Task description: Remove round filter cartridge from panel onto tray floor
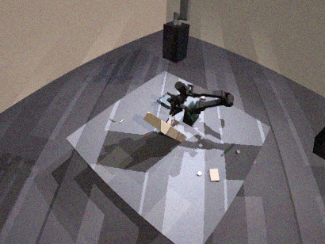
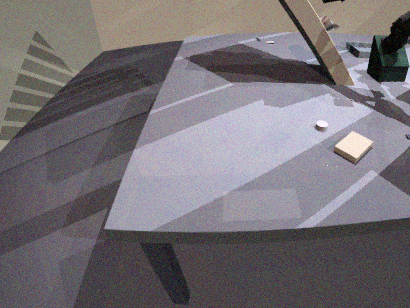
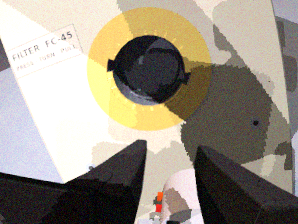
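The panel (image 1: 155, 122) (image 2: 320, 37) (image 3: 75, 120) leans on the table. In the wrist view its round opening (image 3: 147, 70) is dark and empty inside a yellow ring (image 3: 100, 95). The pale cartridge (image 3: 179, 186) (image 2: 327, 22) is out of the opening, in front of the panel face and low in the wrist view, partly hidden by the fingers. Whether it rests on anything cannot be told. My gripper (image 3: 170, 152) is slightly open, its fingertips apart with nothing gripped between them, above the cartridge in that view. The tray (image 2: 359, 53) is behind the panel's foot.
A dark green block (image 1: 191, 117) (image 2: 387, 65) stands beside the tray, below the arm. A beige block (image 1: 214, 174) (image 2: 353, 146) and a small white cylinder (image 1: 199, 173) (image 2: 321, 125) lie on the table. Small pieces lie beyond the panel.
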You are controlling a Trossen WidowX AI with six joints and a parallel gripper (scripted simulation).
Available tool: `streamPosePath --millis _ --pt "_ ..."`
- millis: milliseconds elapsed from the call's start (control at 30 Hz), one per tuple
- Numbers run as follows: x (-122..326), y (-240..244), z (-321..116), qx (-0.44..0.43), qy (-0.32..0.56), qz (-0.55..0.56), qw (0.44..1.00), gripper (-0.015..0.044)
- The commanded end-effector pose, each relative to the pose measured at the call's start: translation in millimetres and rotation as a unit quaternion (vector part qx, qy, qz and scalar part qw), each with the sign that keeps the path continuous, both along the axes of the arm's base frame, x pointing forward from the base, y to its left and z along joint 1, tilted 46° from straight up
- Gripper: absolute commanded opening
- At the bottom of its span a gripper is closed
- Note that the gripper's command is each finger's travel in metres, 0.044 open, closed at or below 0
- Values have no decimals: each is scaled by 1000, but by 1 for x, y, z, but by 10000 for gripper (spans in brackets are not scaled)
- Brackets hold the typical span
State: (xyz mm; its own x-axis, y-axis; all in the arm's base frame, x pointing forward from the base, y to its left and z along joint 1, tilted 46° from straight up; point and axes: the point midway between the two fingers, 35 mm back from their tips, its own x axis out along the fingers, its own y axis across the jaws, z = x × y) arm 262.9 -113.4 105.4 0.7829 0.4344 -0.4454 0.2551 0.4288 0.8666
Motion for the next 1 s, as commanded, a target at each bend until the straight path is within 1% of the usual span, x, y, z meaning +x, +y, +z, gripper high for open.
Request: streamPosePath --millis 0,67,167,367,467,533,600,633,733,800,967 --pt "15 -16 17 6 1 0 1000 109" --pt "15 -16 17 6 1 0 1000 109" --pt "16 -26 25 4 0 0 1000 188" --pt "15 -63 64 -5 -4 1 1000 345" --pt "14 -67 68 -6 -5 0 1000 424" --pt "12 -61 60 -18 1 17 1000 372" --pt "6 -43 38 -51 16 69 996 319" --pt "1 -32 27 -68 23 102 992 305" --pt "-19 1 -4 -110 36 210 971 305" --pt "-29 15 -15 -123 37 258 958 305" --pt "-30 16 -16 -125 37 264 956 305"
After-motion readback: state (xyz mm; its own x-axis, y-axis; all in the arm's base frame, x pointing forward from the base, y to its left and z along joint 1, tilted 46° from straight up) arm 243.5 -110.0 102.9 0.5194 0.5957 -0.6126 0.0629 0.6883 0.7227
